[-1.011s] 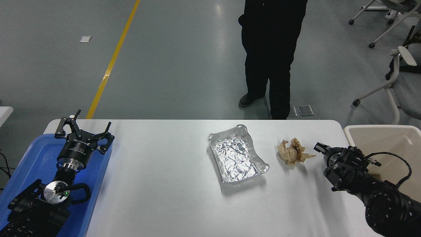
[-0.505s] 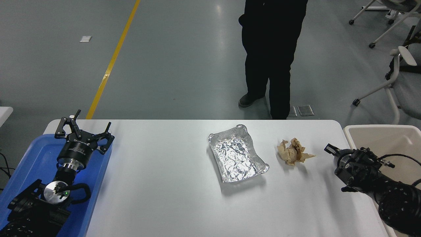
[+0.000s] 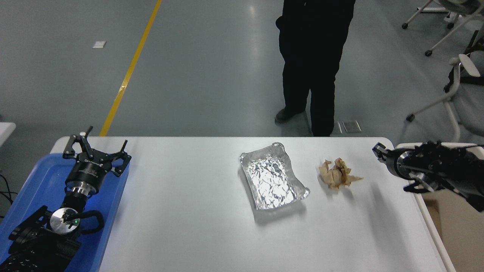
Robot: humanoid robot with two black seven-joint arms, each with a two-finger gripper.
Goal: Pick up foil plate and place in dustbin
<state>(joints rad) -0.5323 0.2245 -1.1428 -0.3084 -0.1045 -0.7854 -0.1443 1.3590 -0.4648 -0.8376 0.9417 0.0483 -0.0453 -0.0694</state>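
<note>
Foil plate (image 3: 273, 177) lies untouched mid-table, so the pick-up has not begun. The left gripper (image 3: 97, 147) sits parked, fingers spread and empty, over the blue tray (image 3: 34, 189). Past the paper wad (image 3: 337, 174), the right gripper (image 3: 378, 149), its opening unclear, hovers near the dustbin (image 3: 453, 215); it must next reach left across the wad to the plate.

Support: white table (image 3: 189, 226) with rounded far corners — its matte top carries all the loose items.
Centre: foil plate (image 3: 273, 180), a crinkled silver tray lying flat, long axis angled toward the near right.
Right of centre: crumpled brown paper wad (image 3: 337, 173), near the plate but apart from it.
Left edge: blue tray (image 3: 34, 185), resting flat — it overhangs the table's left side.
</note>
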